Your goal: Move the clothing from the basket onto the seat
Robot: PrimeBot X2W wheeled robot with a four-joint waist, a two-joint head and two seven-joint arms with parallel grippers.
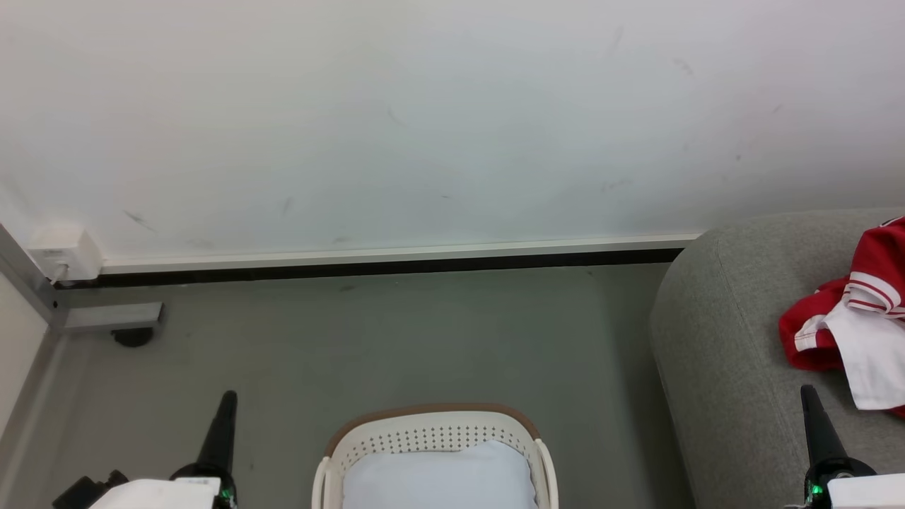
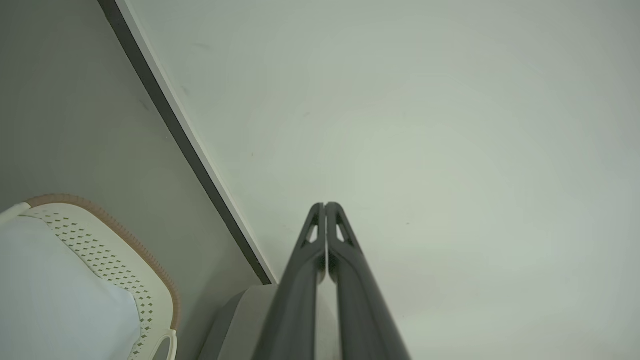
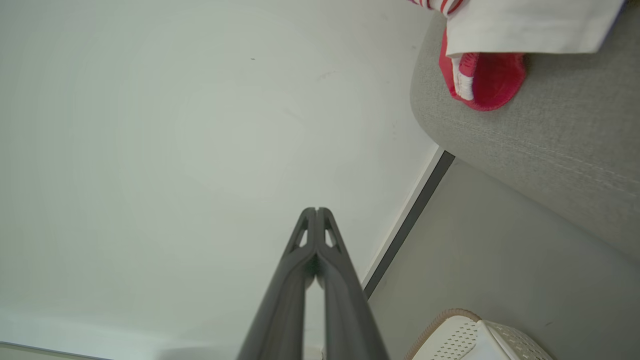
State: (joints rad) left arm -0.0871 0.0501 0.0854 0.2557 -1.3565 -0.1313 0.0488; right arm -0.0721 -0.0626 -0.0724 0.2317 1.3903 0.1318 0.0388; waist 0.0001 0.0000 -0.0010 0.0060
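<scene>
White wall (image 1: 452, 127) behind, clothing (image 1: 845, 329) lies on seat (image 1: 728, 339) at three o'clock; basket (image 1: 431, 426) still holds a white cloth, while left gripper (image 1: 227, 397) and right gripper (image 1: 807, 393) rest closed, empty.

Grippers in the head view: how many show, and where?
2. The left gripper rises at lower left beside the basket; the right gripper at lower right, against the seat near the clothing. Both are shut.
</scene>
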